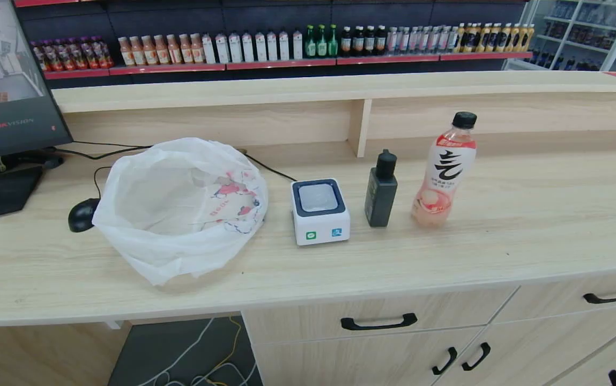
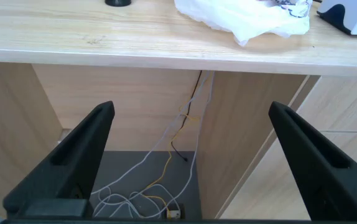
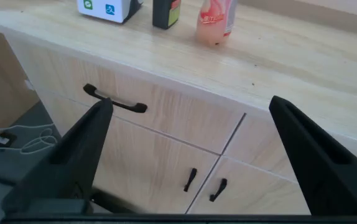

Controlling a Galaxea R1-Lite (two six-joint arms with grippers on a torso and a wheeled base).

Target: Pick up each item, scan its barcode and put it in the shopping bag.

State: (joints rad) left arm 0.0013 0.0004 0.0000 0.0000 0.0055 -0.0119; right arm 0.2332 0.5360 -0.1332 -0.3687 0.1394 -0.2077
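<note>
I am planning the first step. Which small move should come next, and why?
Probably lift the right gripper toward the pink bottle: the gripper hangs open and empty in front of the counter's edge, and that bottle stands farthest right, beyond the dark bottle and scanner.

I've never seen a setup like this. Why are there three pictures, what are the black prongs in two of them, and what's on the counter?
This is a two-armed robot standing at a shop counter. The wide picture comes from a camera on its head, looking down at the countertop. The other two come from cameras on its wrists. The black prongs there are the fingers of its grippers, which serve as its hands. The left gripper and the right gripper are both open, hold nothing, and are out in front of the counter's edge. On the counter, from the robot's left, are a computer mouse, an open white shopping bag, a small white barcode scanner, a dark bottle and a pink drink bottle. Both bottles are upright.
</note>
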